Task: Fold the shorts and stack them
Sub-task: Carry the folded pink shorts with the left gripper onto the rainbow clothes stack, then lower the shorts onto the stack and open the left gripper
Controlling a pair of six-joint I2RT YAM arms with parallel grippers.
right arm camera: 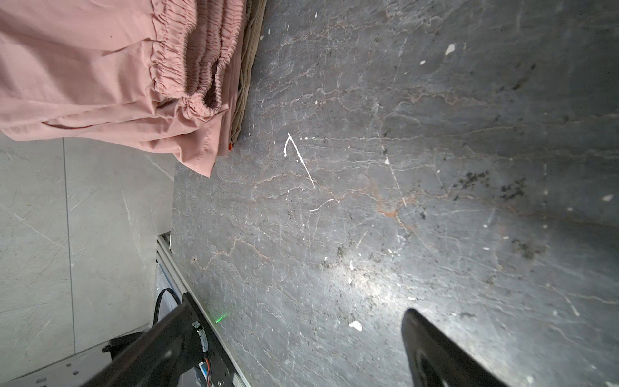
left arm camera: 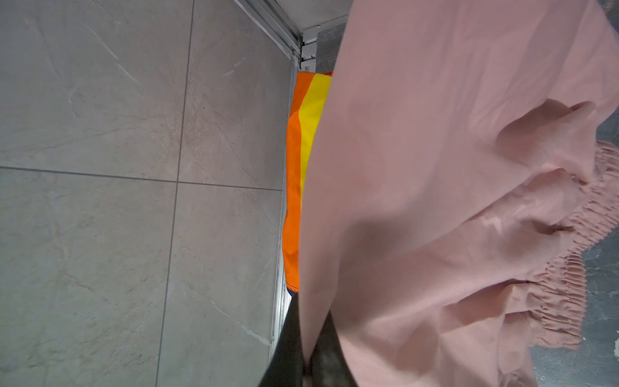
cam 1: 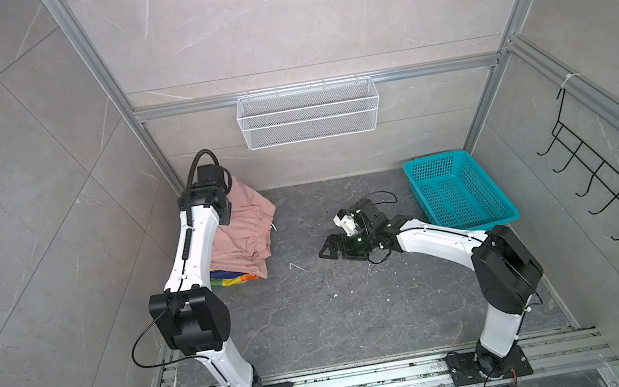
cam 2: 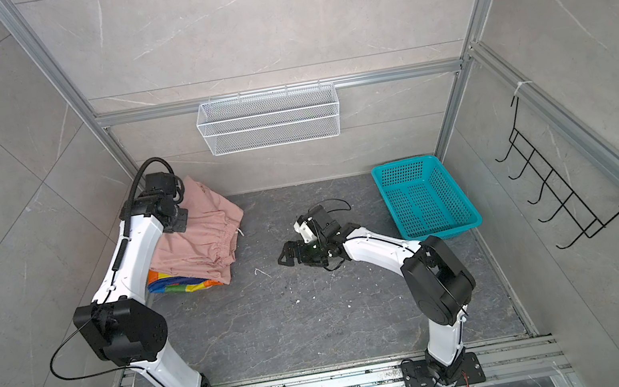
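The dusty pink shorts point(cam 1: 248, 229) point(cam 2: 207, 236) lie folded on top of a pile at the table's back left. Under them the rainbow-striped shorts point(cam 1: 233, 278) point(cam 2: 175, 285) stick out at the front, and orange and yellow stripes point(left arm camera: 304, 150) show in the left wrist view. A thin beige shorts edge point(right arm camera: 247, 73) shows beneath the pink shorts point(right arm camera: 100, 67). My left gripper point(cam 1: 225, 214) point(left arm camera: 306, 351) is shut on a fold of pink shorts point(left arm camera: 435, 167) at the pile's back left corner. My right gripper point(cam 1: 327, 248) point(cam 2: 286, 255) point(right arm camera: 298, 308) hovers open and empty over bare table, right of the pile.
A teal perforated basket point(cam 1: 433, 160) point(cam 2: 404, 164) stands empty at the back right. A white wire basket point(cam 1: 307, 112) hangs on the back wall, and a black hook rack point(cam 1: 613, 180) on the right wall. The dark stone table point(cam 1: 340, 316) carries small white specks.
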